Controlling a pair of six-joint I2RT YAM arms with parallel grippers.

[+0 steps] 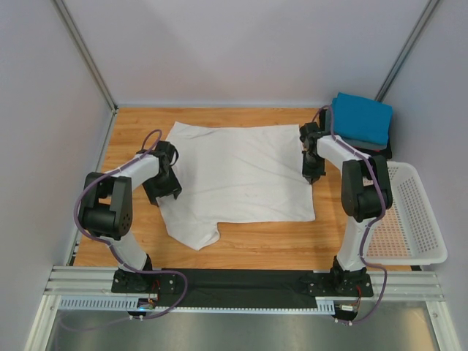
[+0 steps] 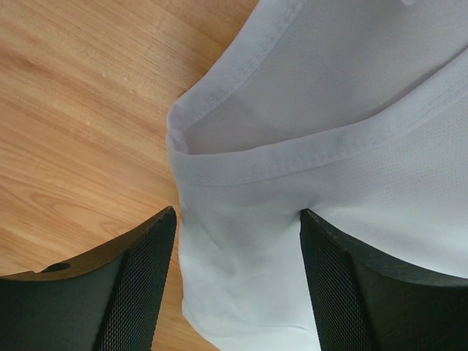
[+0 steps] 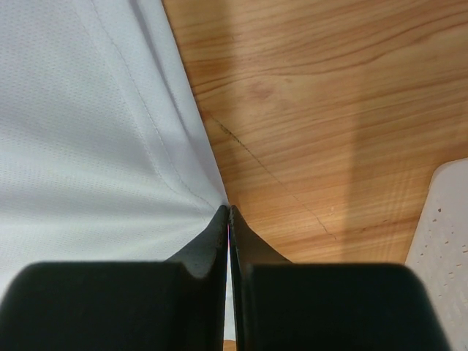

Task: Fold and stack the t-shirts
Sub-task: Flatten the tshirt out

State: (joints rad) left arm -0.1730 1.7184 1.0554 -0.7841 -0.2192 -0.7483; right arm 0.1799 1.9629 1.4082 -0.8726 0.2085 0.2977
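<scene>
white shirt (image 1: 241,172) flat in middle of surface (image 1: 278,245), nearer far edge. right end effector (image 3: 229,212) pinched shut on its right edge. left end effector (image 2: 238,213) open, straddling shoulder edge by collar. imo grab both layers first, then lift both sides together for even fold. blue shirt (image 1: 362,117) folded, far right corner.

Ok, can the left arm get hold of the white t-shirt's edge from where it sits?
Probably yes: the left tool is open with the white t-shirt's shoulder edge lying between its fingers, nothing covering it.
</scene>
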